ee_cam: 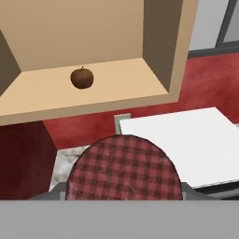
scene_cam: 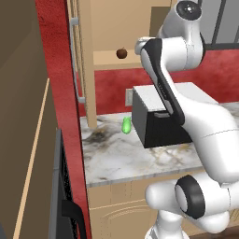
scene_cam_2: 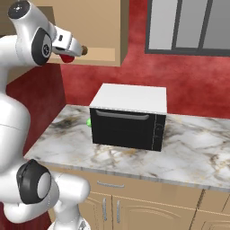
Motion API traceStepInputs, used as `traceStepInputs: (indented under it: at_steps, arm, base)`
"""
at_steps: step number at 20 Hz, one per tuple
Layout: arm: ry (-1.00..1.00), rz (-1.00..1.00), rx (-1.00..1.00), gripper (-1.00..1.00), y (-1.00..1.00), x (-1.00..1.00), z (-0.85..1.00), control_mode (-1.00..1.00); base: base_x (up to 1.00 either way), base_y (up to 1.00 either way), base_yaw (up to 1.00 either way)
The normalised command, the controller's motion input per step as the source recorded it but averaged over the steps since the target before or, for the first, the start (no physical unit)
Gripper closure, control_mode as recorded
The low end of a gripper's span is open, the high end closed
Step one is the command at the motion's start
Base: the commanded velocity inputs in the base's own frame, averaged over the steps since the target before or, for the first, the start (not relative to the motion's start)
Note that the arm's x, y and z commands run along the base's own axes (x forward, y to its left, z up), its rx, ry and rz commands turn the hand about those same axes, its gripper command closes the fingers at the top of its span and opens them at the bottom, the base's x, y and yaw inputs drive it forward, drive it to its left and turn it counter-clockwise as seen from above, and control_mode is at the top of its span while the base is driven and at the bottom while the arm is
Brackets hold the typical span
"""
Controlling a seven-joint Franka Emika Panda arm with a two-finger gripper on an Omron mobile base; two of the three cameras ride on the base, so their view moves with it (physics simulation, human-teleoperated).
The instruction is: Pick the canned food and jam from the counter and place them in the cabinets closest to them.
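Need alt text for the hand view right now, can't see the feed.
The gripper holds the jam jar with the red checked lid up in front of the open cabinet, whose shelf carries a brown ball. Below, the white-topped oven sits by the red wall.

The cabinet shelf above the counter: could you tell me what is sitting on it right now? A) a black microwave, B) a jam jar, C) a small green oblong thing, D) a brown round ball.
D: the brown round ball rests alone on the open cabinet's wooden shelf, while the gripper holds the jam in front of it.
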Motion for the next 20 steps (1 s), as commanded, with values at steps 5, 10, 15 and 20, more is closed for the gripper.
traceStepInputs:
  at_steps: [5, 10, 15, 20]
  arm:
    - [0.00, 0.00, 0.00, 1.00, 0.03, 0.02, 0.00, -1.00]
    - [0.00, 0.00, 0.00, 1.00, 0.00, 0.19, 0.00, -1.00]
    - [0.01, 0.00, -0.02, 1.00, 0.00, 0.33, -0.11, -1.00]
    - [0.01, 0.00, -0.02, 1.00, 0.00, 0.44, -0.10, -1.00]
  base:
    - [0.00, 0.00, 0.00]
    - [0.00, 0.00, 0.00]
    - [0.00, 0.00, 0.00]
    - [0.00, 0.00, 0.00]
